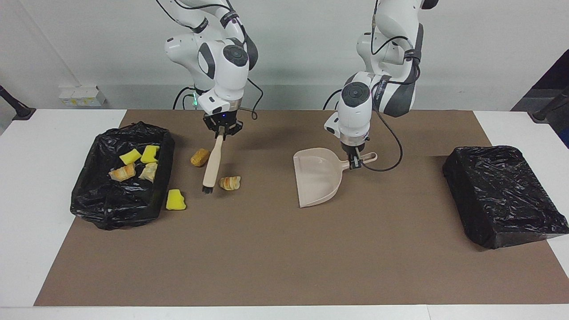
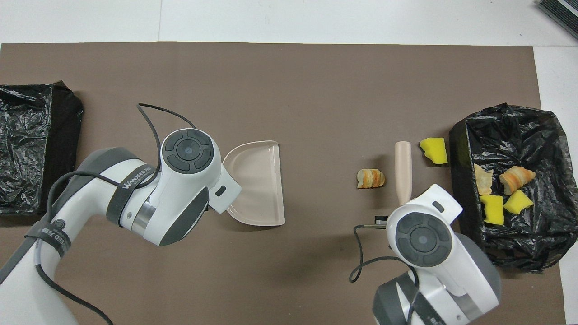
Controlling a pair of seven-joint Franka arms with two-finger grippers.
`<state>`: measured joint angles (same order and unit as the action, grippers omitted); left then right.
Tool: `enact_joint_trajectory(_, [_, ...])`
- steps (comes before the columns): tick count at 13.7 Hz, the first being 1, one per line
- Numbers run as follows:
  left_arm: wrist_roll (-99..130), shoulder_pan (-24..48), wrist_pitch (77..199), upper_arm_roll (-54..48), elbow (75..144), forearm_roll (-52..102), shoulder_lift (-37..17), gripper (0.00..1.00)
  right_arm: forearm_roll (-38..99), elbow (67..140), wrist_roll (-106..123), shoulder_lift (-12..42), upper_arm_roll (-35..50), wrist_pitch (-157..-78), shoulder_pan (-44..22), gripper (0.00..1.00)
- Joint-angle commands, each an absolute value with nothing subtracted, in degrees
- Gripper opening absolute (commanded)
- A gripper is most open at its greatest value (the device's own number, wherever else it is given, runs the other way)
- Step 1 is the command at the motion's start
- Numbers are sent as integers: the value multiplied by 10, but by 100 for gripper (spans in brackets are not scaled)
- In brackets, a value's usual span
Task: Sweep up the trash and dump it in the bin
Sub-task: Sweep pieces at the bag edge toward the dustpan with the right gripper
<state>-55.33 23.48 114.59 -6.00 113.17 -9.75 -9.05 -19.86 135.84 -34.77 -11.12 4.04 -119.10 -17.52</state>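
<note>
Facing view: three trash bits point(image 1: 229, 182) on mat, four in bin point(image 1: 89, 202).

we see a robotics lab set up for a test, not a home or a kitchen. two white robot arms point(image 1: 355, 106) stand bolted at the edge of a white table point(image 1: 53, 146), cables trailing from them, in front of a bare pale wall point(image 1: 302, 44). a brown mat point(image 1: 275, 249) covers the middle of the table as a work area. on the mat, a bin lined with a black bag point(image 1: 122, 175) sits at the right arm's end and a black-wrapped box point(image 1: 502, 195) at the left arm's end.
</note>
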Motion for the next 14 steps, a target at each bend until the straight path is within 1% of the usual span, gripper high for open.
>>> enact_joint_trajectory(1, [-551, 236, 1158, -56, 1158, -106, -71, 0, -236, 1351, -255, -90, 47, -1234, -98, 0])
enact_joint_trajectory(3, [-551, 237, 1155, -56, 1158, -106, -70, 0, -239, 1353, -212, -81, 48, -1247, -59, 0])
enact_joint_trajectory(5, [-551, 239, 1155, -56, 1158, -106, -69, 0, -241, 1358, -187, -78, 48, -1267, -35, 0])
enact_joint_trajectory(8, [-551, 239, 1154, -56, 1159, -107, -69, 0, -239, 1360, -178, -71, 48, -1281, -20, 0])
enact_joint_trajectory(11, [-551, 240, 1153, -56, 1159, -106, -68, 0, -216, 1360, -180, -65, 50, -1274, -26, 0])
enact_joint_trajectory(12, [-551, 239, 1154, -56, 1159, -106, -68, 0, -178, 1358, -174, -65, 51, -1273, -29, 0])
enact_joint_trajectory(13, [-551, 239, 1154, -56, 1159, -106, -68, 0, -143, 1355, -171, -64, 51, -1270, -39, 0])
enact_joint_trajectory(14, [-551, 239, 1154, -56, 1159, -107, -68, 0, -135, 1353, -164, -64, 53, -1268, -63, 0])
